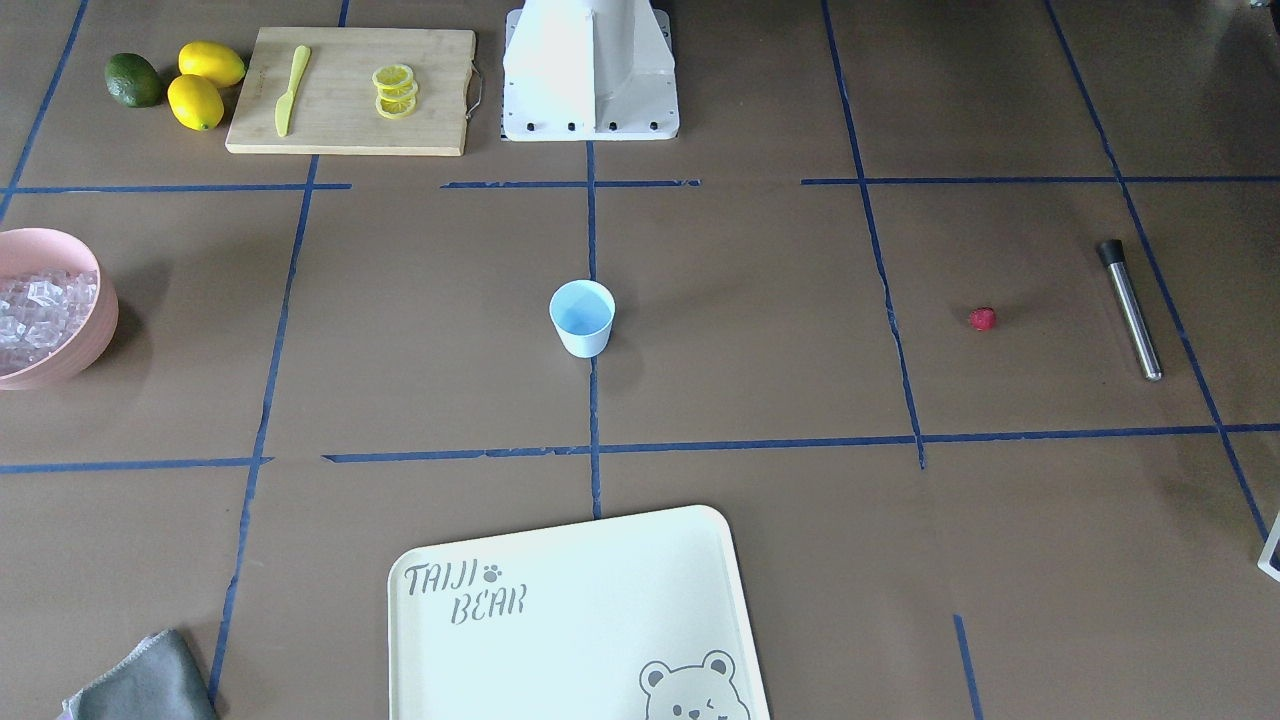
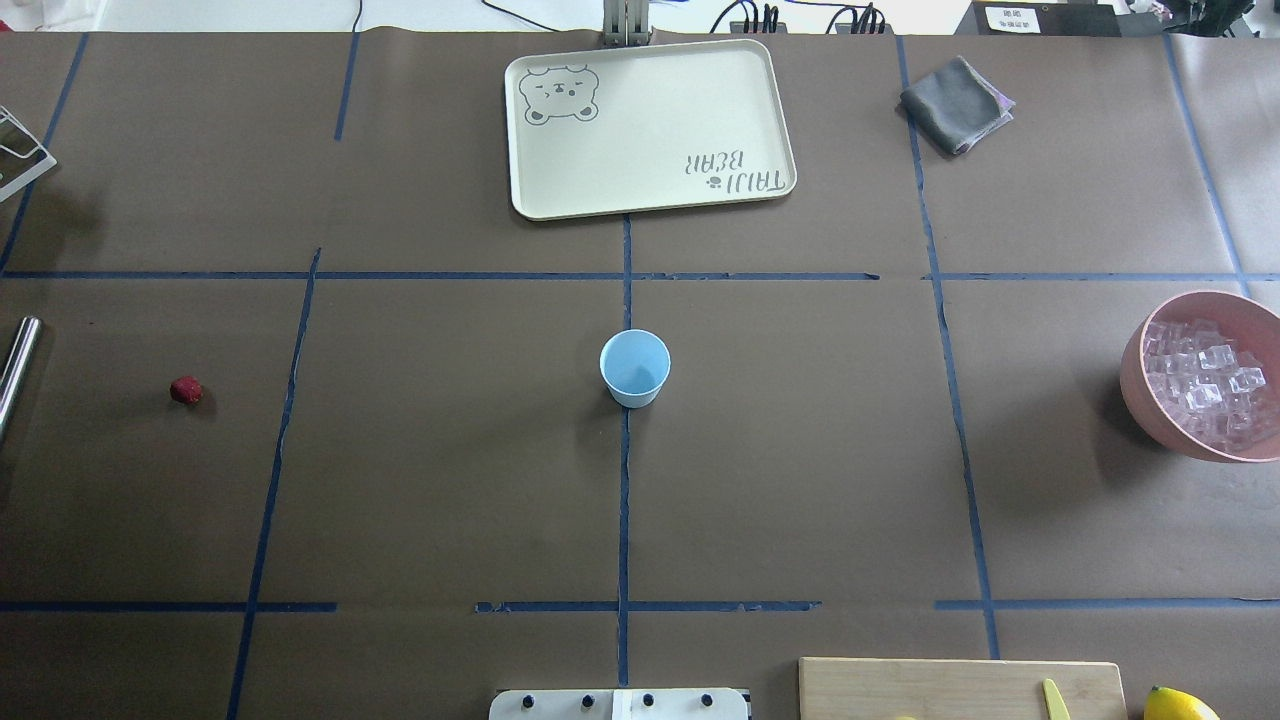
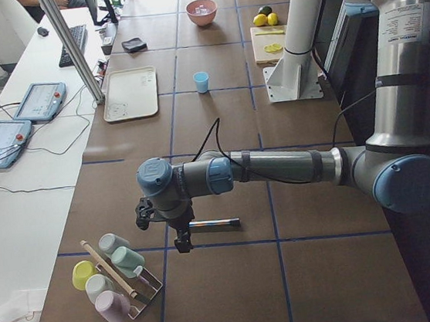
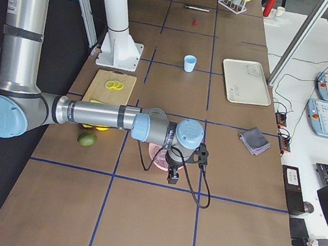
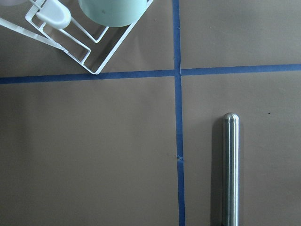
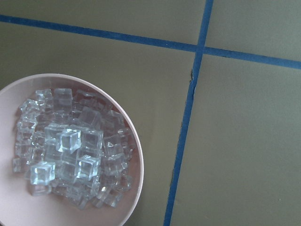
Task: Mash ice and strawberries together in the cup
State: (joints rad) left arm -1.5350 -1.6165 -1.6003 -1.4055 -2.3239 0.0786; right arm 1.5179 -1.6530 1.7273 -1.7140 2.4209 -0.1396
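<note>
The light-blue cup [image 1: 582, 318] stands upright and empty at the table's middle, also in the overhead view [image 2: 634, 368]. The strawberry [image 1: 983, 319] lies alone on the table on my left side [image 2: 186, 390]. The ice [image 6: 70, 150] fills a pink bowl [image 2: 1140, 400] on my right side. My left gripper [image 3: 182, 244] hangs over a steel rod [image 5: 230, 169] near the table's left end; I cannot tell whether it is open or shut. My right gripper [image 4: 173, 178] hangs over the pink bowl [image 4: 158, 157]; I cannot tell its state either. No fingers show in either wrist view.
A cream tray [image 2: 650, 190] lies beyond the cup. A cutting board [image 1: 350, 135] with lemon slices and a yellow knife, lemons [image 1: 205, 85] and an avocado lie near the robot base [image 1: 590, 110]. A grey cloth [image 2: 955, 105] and a cup rack [image 3: 116, 277] sit at the far corners.
</note>
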